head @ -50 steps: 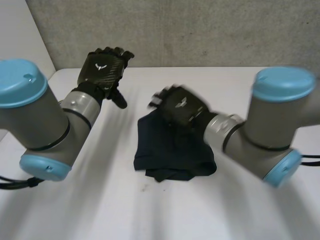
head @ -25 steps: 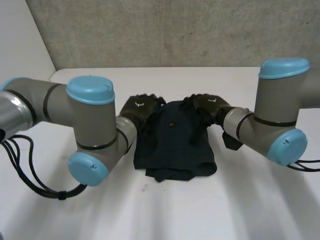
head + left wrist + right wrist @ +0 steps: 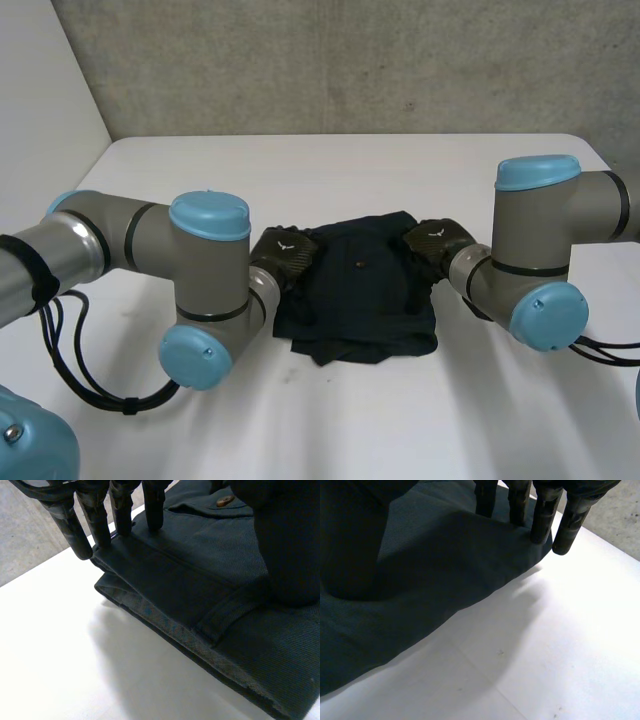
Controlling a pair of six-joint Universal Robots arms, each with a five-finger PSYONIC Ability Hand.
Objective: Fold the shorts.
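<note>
— What's on that white counter [image 3: 330, 430]?
— A pair of dark shorts [image 3: 360, 300], lying flat near its middle, doubled over in layers.
— Neatly?
— Not quite. A lower layer pokes out along the 6 o'clock edge. There's a small button [image 3: 359, 265] on the top layer, toward 12 o'clock. White counter shows on every side of them.

- A white tabletop [image 3: 330, 160] lies before me.
- Behind it I see a rough grey wall [image 3: 350, 60].
- A plain white wall [image 3: 40, 100] stands at my left.
</note>
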